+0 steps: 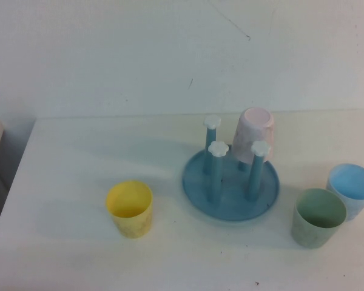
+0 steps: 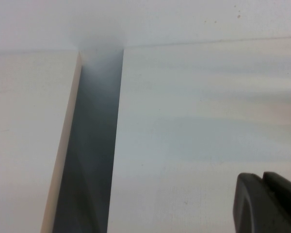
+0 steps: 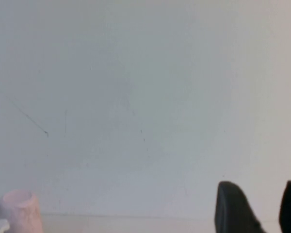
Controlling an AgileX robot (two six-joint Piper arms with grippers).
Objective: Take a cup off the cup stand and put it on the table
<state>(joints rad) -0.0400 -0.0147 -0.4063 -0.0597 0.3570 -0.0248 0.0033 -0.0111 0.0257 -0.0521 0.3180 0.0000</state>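
The pale pink cup (image 1: 255, 135) hangs upside down, tilted, on the far right peg of the blue cup stand (image 1: 230, 185), which stands mid-table on the white table (image 1: 73, 163). Three other pegs with white flower caps are bare. The cup's bottom also shows in the right wrist view (image 3: 20, 209). Neither arm shows in the high view. My left gripper (image 2: 263, 180) is shut and empty over the table's left edge. My right gripper (image 3: 259, 191) is open and empty, facing the back wall, well away from the cup.
A yellow cup (image 1: 129, 208) stands upright left of the stand. A green cup (image 1: 317, 217) and a blue cup (image 1: 350, 189) stand at the right. A gap (image 2: 89, 145) separates the table from a second white surface on the left.
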